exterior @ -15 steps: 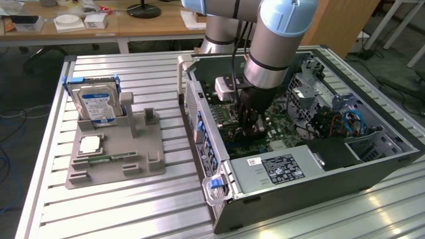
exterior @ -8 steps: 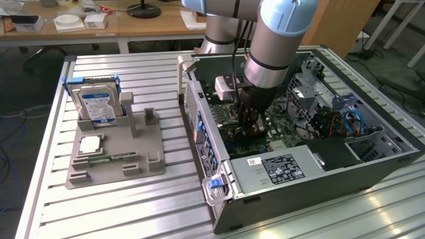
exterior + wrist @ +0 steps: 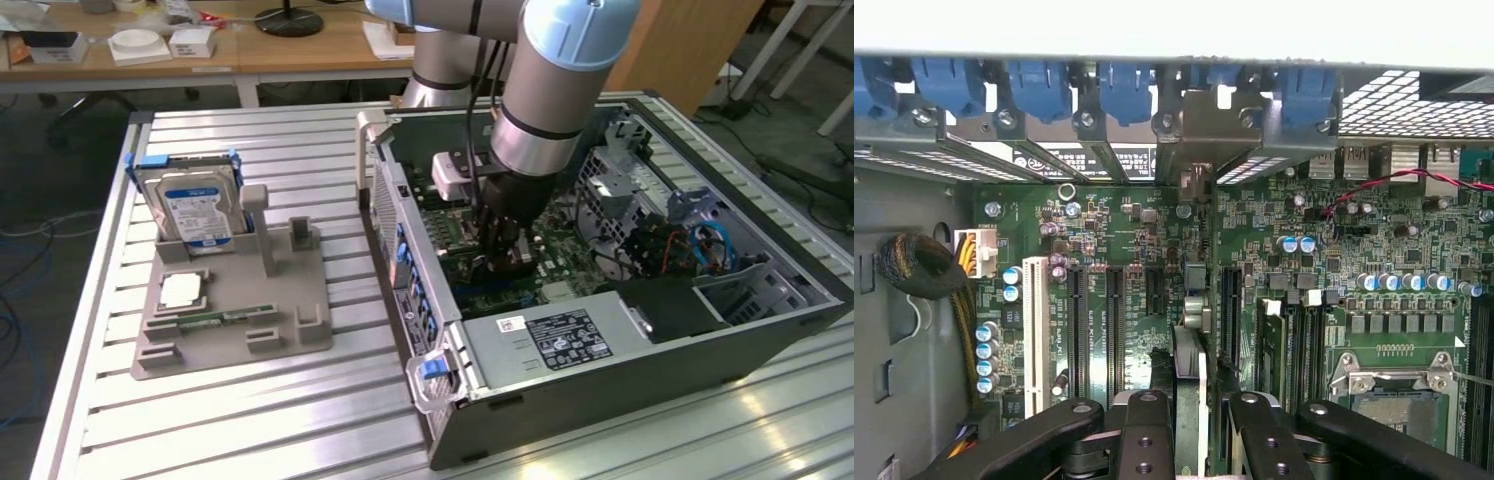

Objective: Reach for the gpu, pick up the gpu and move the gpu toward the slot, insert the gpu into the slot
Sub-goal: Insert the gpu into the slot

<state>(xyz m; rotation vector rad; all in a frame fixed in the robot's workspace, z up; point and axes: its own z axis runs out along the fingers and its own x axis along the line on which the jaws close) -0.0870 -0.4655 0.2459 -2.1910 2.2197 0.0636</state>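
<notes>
Gpu (image 3: 1189, 385) stands on edge above green motherboard (image 3: 1134, 260), between black expansion slots, bracket end toward case rear wall (image 3: 1154, 120). Claw (image 3: 1189, 430) clamped on gpu's upper edge. Arm (image 3: 554, 90) reaches down into open computer case (image 3: 747, 330) on bench (image 3: 267, 420). Hard drive (image 3: 194, 205) sits apart in grey holder (image 3: 234, 320).

The table (image 3: 267, 150) has a ribbed aluminium top. A grey fixture tray (image 3: 234, 330) lies on it toward the exterior view's left. An open computer case (image 3: 641, 380) lies on its side on the table, just beside the tray, toward the exterior view's right.
</notes>
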